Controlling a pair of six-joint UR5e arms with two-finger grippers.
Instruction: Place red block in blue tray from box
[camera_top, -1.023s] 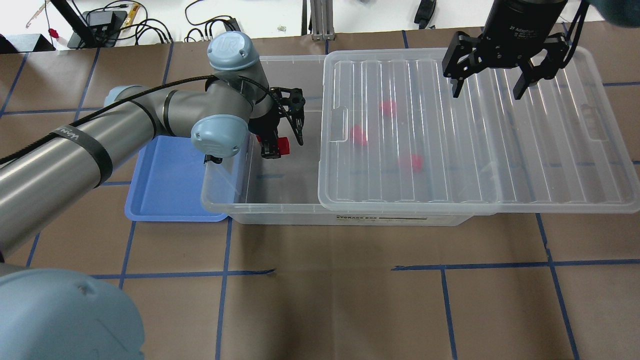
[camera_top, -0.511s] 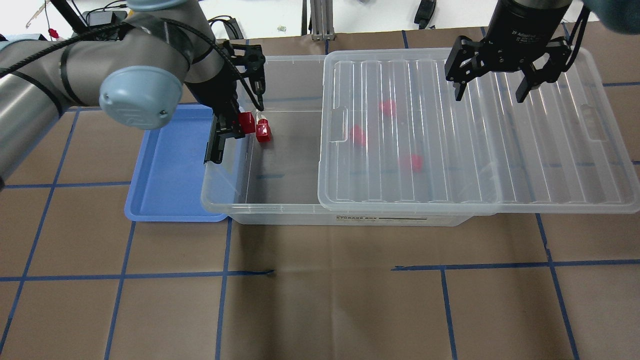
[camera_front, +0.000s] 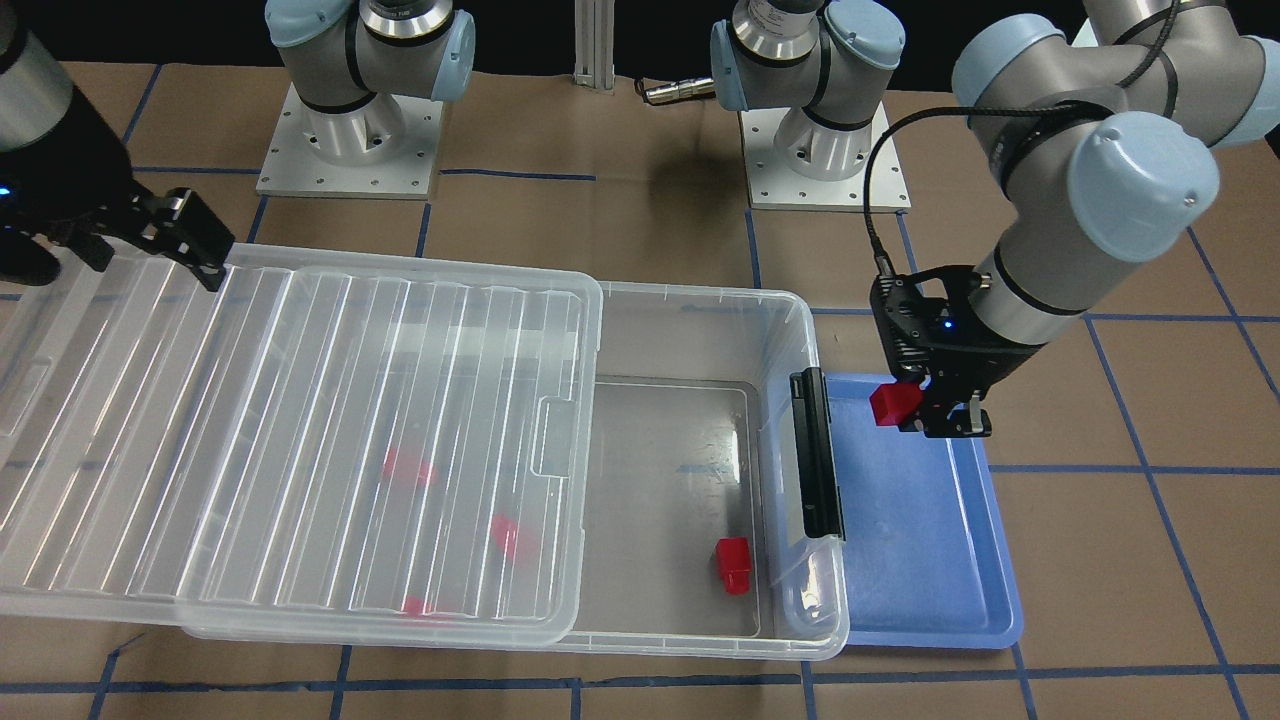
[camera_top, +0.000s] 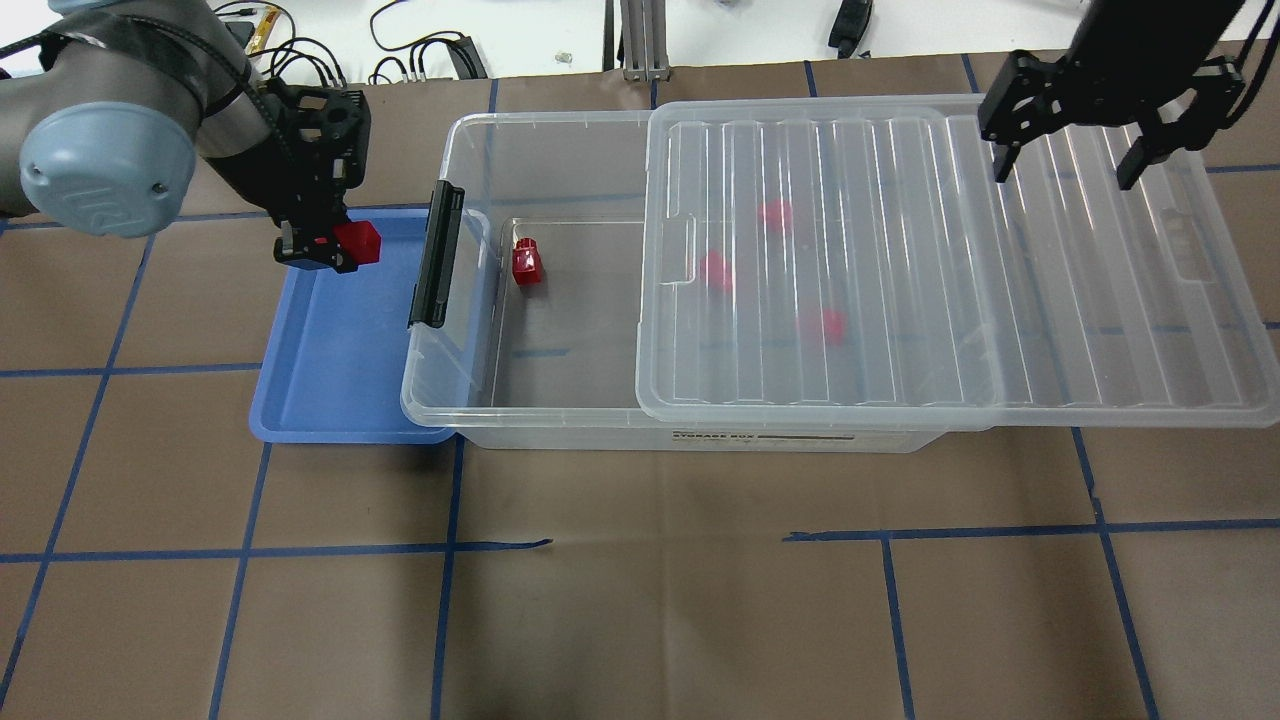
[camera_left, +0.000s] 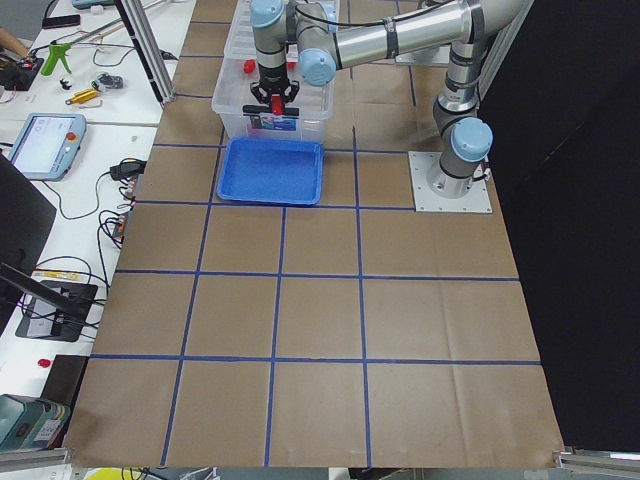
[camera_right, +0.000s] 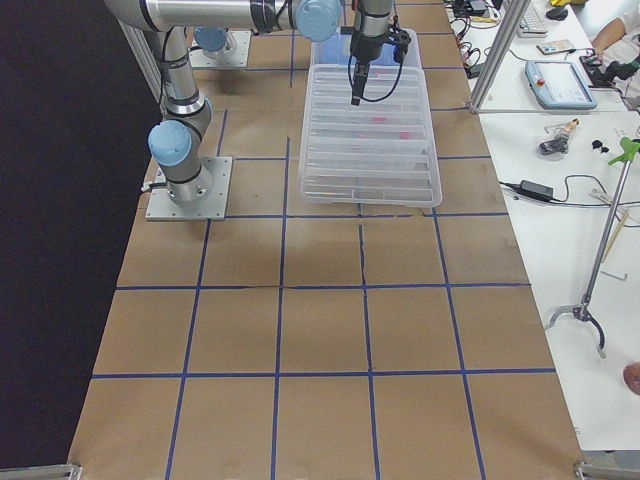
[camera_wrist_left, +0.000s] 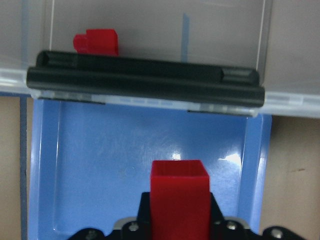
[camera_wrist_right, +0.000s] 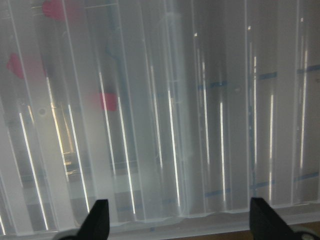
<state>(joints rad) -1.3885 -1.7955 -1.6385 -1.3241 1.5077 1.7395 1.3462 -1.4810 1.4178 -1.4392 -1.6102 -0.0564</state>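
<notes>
Overhead: five red pieces, one box (camera_top: 560, 425), one blue tray (camera_top: 330, 390), two grippers. Pinched in the left gripper (camera_top: 325, 250): one red block (camera_top: 358, 242), over the tray's far end, just left of the black latch bar (camera_top: 437, 255). In the box's uncovered left part: one loose block (camera_top: 526, 262). Under the ribbed lid (camera_top: 1000, 330), offset right and overhanging that end: three blurred blocks (camera_top: 716, 270). Right gripper (camera_top: 1068, 155) spread wide over the lid's far right.

Front-facing: same count; tray tucked against the latch end.

Left end: brown paper table (camera_left: 320, 330) taped in blue squares; alongside, a white bench (camera_left: 60, 100) with a tablet (camera_left: 45, 140) and cables.

Right end: same bench (camera_right: 540, 130), black backdrop (camera_right: 50, 250) behind the robot bases.

Left wrist: block clamped at the bottom edge, tray below, loose block beyond the latch bar.

Right wrist: lid ribs, three pink smudges, fingertips (camera_wrist_right: 100, 220) wide apart.
</notes>
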